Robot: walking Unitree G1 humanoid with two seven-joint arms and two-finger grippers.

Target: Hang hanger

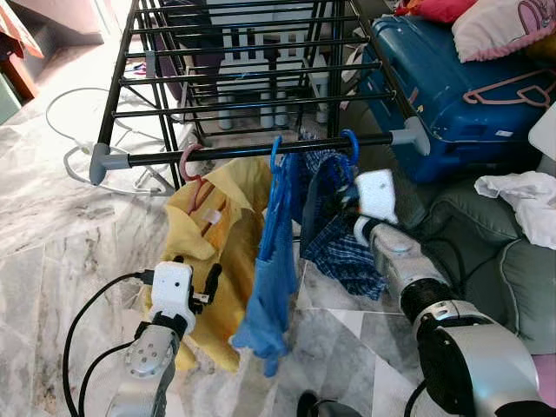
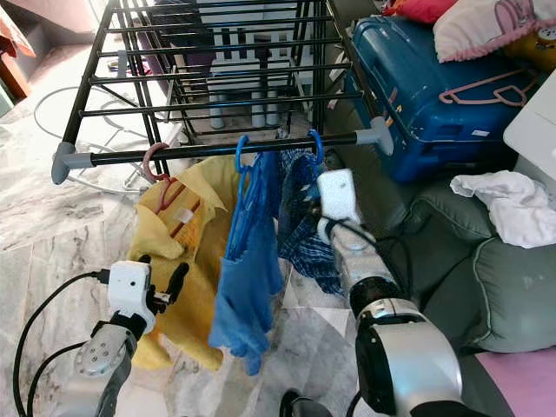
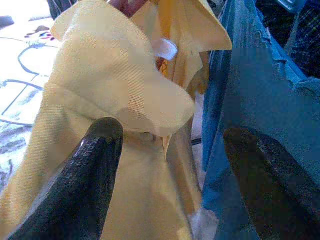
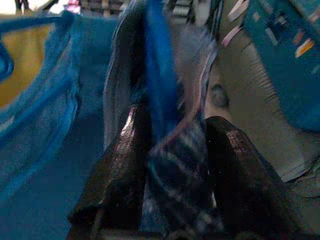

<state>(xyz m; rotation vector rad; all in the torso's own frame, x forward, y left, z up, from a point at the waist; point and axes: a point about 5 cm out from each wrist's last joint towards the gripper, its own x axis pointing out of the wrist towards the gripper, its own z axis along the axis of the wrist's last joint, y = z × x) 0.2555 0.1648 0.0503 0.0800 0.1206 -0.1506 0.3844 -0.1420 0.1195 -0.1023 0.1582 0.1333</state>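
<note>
Three garments hung from the front bar of the drying rack (image 1: 261,149) at centre frame: a yellow shirt (image 1: 221,252) on a pink hanger (image 1: 189,162), a blue top (image 1: 274,269) on a blue hanger (image 1: 276,149), and a plaid garment (image 1: 334,234) on a second blue hanger (image 1: 349,143), the task's thing, whose hook sat over the bar. A fourth hanger, the pink spare (image 1: 512,87), lay on the blue suitcase (image 1: 452,95) at upper right.

The right gripper (image 4: 172,150), just below the bar at centre right, had its two fingers drawn narrow on the blue hanger's edge and plaid cloth. The left gripper (image 3: 170,145), at lower left, stood wide, holding nothing, its fingers (image 3: 95,165) close before the yellow shirt.

Risk, as judged: the hook seemed only shallowly seated; releasing while cloth was pinched could drag it off the bar, dropping the plaid garment. A sideways pull could also crowd the neighbouring blue hanger.
</note>
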